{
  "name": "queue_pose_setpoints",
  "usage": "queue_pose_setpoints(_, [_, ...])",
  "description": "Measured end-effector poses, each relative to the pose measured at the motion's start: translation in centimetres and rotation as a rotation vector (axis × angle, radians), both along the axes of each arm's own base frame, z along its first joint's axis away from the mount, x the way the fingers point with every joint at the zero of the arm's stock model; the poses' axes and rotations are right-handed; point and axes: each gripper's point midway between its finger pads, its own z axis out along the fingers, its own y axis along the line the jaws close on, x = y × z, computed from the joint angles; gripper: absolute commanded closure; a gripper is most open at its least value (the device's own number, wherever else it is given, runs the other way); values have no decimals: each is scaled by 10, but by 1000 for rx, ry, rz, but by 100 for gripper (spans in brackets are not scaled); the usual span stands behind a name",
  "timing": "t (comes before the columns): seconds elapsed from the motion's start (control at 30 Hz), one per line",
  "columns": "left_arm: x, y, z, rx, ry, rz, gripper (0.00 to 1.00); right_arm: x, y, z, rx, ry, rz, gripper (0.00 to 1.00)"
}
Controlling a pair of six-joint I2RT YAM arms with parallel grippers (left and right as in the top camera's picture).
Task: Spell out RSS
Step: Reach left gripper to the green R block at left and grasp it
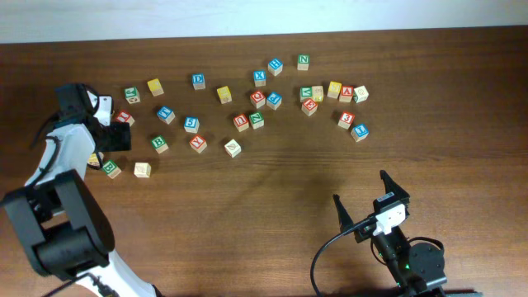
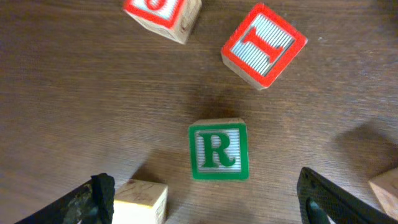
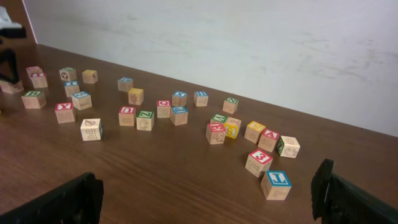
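The cube with a green R (image 2: 217,151) lies face up on the wood in the left wrist view, just ahead of the gap between my open left fingers (image 2: 208,204). In the overhead view the left gripper (image 1: 111,136) hovers at the far left and hides the R cube. Yellow cubes lie in the scatter at the back (image 1: 155,86), (image 1: 224,94), (image 1: 334,89); their letters cannot be read. My right gripper (image 1: 367,198) is open and empty near the front right, also seen in the right wrist view (image 3: 208,202), far from all cubes.
A red I cube (image 2: 264,45) and another red cube (image 2: 163,15) lie just beyond the R. A pale yellow cube (image 2: 140,202) touches the left finger. A green cube (image 1: 159,143), another green cube (image 1: 111,168) and a pale cube (image 1: 142,169) lie nearby.
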Motion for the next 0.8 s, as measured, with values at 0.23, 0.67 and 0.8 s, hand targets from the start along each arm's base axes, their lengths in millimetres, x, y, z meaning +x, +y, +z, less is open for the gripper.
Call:
queue_pose_setpoints(0.23, [13,-3,-27,-38,-15,-17,44,0,0,0,0,0,0,2])
queue_pose_setpoints(0.67, [20,-2,-27,-55,-48,29,80,0,0,0,0,0,0,2])
queue_pose_setpoints(0.8, [20,-2,-27,-56,-50,32,85,0,0,0,0,0,0,2])
